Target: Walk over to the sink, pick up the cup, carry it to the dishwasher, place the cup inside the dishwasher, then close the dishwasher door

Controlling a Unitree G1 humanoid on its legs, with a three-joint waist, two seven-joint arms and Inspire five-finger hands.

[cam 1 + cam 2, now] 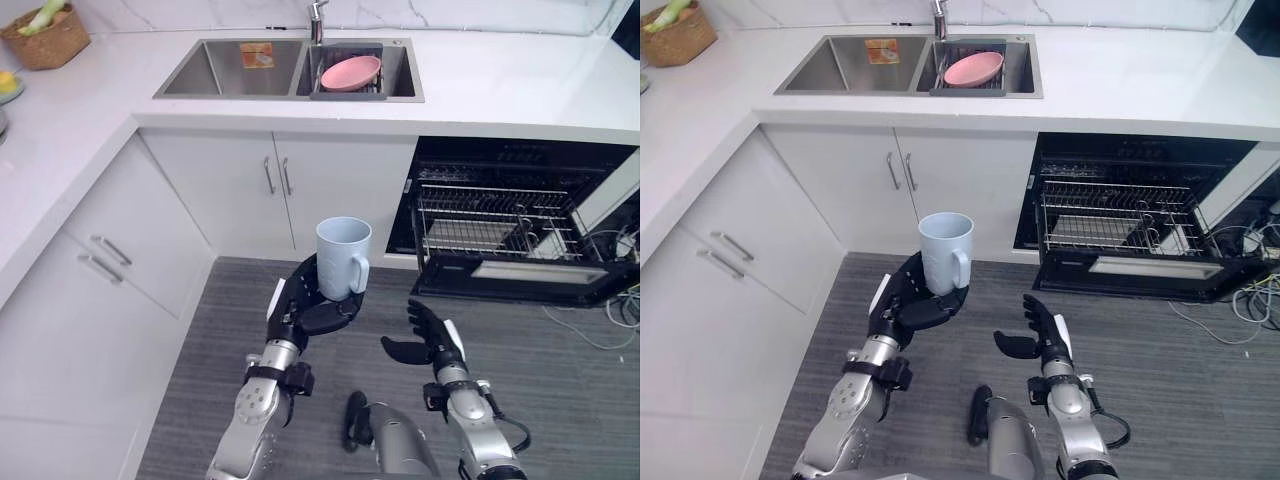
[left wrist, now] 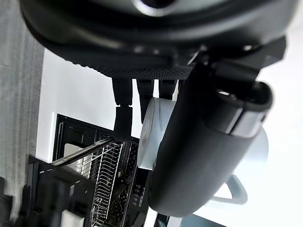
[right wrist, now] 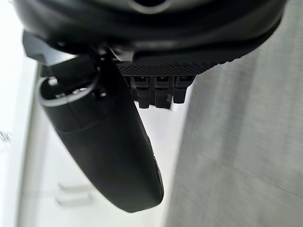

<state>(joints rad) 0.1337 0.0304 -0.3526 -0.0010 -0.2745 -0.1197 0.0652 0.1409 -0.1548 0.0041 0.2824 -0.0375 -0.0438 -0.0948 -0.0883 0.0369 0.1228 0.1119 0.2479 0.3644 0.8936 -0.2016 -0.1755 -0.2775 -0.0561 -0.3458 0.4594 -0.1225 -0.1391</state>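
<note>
Nearest, over the grey floor [image 1: 560, 380], the left robot hand [image 1: 300, 305] curls its fingers and thumb round the base of an upright pale blue cup [image 1: 342, 255]. Beside it the right robot hand [image 1: 428, 335] is empty, with loosely spread fingers. Farther off to the right stands the open dishwasher [image 1: 500, 215] with its wire rack [image 1: 490, 222] showing, and farthest, the white tabletop [image 1: 500, 80] holds the sink [image 1: 215, 75] with a pink bowl [image 1: 350, 71] in it.

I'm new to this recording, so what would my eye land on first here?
A pale blue cup stands upright in the left hand, above the grey floor. Right of it, the dishwasher gapes open under the counter, its wire rack showing. A pink bowl lies in the right basin of the sink.
</note>
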